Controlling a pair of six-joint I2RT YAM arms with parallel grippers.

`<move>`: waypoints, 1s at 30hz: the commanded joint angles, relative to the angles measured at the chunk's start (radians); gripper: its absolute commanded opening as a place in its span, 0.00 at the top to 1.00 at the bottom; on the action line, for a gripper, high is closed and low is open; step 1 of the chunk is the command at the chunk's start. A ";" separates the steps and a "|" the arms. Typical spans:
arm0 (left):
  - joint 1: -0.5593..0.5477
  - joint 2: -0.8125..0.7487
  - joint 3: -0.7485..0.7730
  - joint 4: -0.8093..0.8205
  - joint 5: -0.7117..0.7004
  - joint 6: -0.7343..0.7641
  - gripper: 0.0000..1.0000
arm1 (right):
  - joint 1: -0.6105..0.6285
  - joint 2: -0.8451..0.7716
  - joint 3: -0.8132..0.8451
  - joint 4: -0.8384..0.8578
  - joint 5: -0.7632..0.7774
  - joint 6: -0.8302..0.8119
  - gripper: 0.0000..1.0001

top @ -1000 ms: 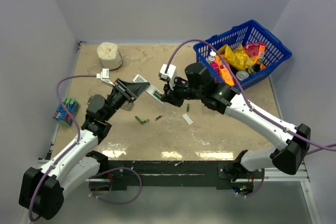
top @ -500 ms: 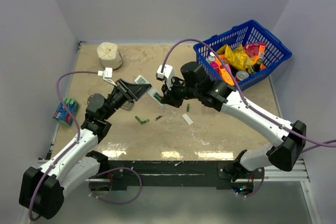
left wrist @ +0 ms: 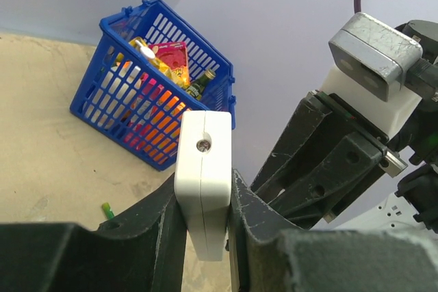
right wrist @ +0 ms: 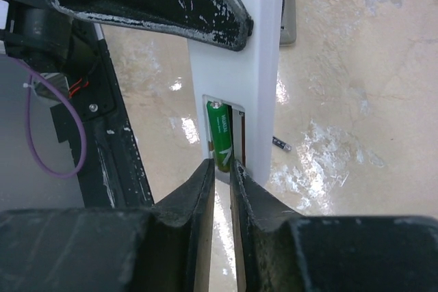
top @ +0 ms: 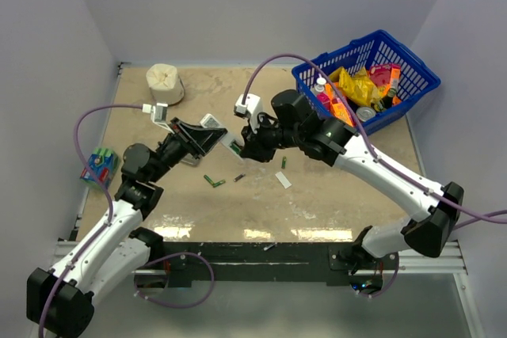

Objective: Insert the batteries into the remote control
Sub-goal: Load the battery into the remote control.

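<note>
Tan, mottled table (top: pixel 261 207), boxed in by pale lavender walls. Overhead view: blue basket (top: pixel 412 69) of bright packets at upper right, white roll (top: pixel 164 82) at upper left, shrink-wrapped pack (top: pixel 99 165) at the left edge.

Both arms meet just left of frame centre, above the table.

Left gripper (top: pixel 207 135): clenched on the remote control (top: pixel 227 140), which is held off the surface. The left wrist view confirms it. The remote's white end stands wedged between the two dark fingers (left wrist: pixel 157 237), both pressing its sides, with a small round dot on its face toward the lens. The basket is behind it in the upper left of that view. The right arm's jaws fill the right side.

Right gripper (top: pixel 244 148): at the remote's other end. In the right wrist view the remote runs down the middle of the frame with its battery bay open. One green battery (right wrist: pixel 220 143) lies lengthwise in the left slot; the slot beside it is in shadow. The fingertips (right wrist: pixel 202 189) are nearly together with a thin gap between them, tips at the battery's lower end. Pinching the cell or merely set against it: cannot tell.

On the table below the grippers, overhead view:
- green cells (top: pixel 212 181), lower left of centre
- dark cell (top: pixel 238 177), just beside them
- single green cell (top: pixel 283 163), further right

All lie apart from the remote.
</note>
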 commanded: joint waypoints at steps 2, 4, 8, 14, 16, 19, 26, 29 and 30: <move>-0.003 -0.015 0.055 0.041 -0.031 0.067 1.00 | -0.001 -0.062 0.072 -0.076 0.006 0.019 0.77; -0.003 -0.010 0.055 0.035 -0.031 0.081 1.00 | -0.003 -0.078 0.080 -0.086 0.008 0.016 0.68; -0.003 -0.009 0.055 0.029 -0.022 0.119 1.00 | -0.033 -0.107 0.097 -0.096 -0.009 0.009 0.49; -0.003 0.004 0.051 0.176 0.112 0.124 1.00 | -0.107 -0.112 0.074 -0.057 -0.173 -0.013 0.16; -0.003 0.010 0.055 0.220 0.173 0.116 1.00 | -0.110 -0.095 0.068 -0.039 -0.218 -0.011 0.13; -0.003 0.025 0.062 0.302 0.242 0.096 1.00 | -0.112 -0.079 0.063 -0.008 -0.246 -0.002 0.10; -0.005 0.047 0.069 0.382 0.291 0.047 1.00 | -0.112 -0.058 0.078 0.035 -0.315 0.016 0.11; -0.005 0.054 0.082 0.389 0.307 0.041 1.00 | -0.113 -0.046 0.077 0.048 -0.336 0.029 0.17; -0.005 0.054 0.086 0.392 0.308 0.036 1.00 | -0.112 -0.041 0.074 0.056 -0.342 0.035 0.19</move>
